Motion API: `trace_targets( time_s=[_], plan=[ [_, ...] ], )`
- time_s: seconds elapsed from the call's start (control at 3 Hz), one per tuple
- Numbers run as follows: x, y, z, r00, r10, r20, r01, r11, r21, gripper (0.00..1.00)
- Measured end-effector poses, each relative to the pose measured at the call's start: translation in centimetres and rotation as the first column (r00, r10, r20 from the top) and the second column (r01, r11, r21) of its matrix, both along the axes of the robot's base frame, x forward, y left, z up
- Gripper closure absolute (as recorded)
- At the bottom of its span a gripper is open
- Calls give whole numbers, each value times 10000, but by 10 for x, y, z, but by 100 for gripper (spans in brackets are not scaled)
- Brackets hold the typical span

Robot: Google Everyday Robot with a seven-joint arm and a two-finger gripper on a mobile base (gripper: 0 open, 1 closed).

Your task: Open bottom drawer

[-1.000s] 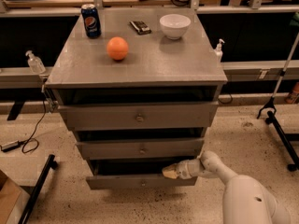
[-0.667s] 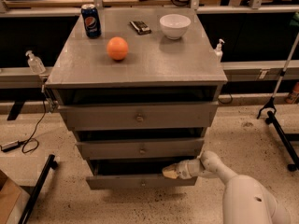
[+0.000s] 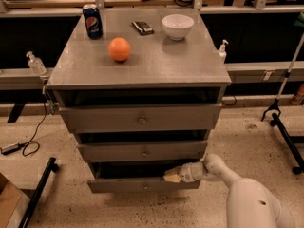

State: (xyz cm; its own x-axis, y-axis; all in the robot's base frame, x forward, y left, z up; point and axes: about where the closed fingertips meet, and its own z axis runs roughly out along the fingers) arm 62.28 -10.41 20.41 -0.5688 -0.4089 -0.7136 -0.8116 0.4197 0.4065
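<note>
The grey cabinet has three drawers stacked. The bottom drawer [image 3: 137, 185] has the shortest front and a small round knob [image 3: 146, 187]. It stands pulled out a little, with a dark gap above its front. My gripper [image 3: 172, 176] reaches in from the right at the end of my white arm [image 3: 247, 201]. Its tip rests at the top edge of the bottom drawer's front, right of the knob. The middle drawer [image 3: 142, 151] and the top drawer [image 3: 141, 118] sit above it, each slightly out.
On the cabinet top [image 3: 156, 61] are a Pepsi can [image 3: 92, 21], an orange [image 3: 119, 49], a small dark device [image 3: 142, 27] and a white bowl [image 3: 177, 26]. A black stand leg [image 3: 285, 132] is at the right, another black leg [image 3: 40, 189] at lower left.
</note>
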Motion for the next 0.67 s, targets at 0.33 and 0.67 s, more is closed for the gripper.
trace_targets(
  time_s=[0.33,0.67],
  plan=[
    [0,0,0,10000,0,0,0,10000,0,4],
    [-32,-5,-17,9950,-40,-994,23,9999,-167,0]
  ],
)
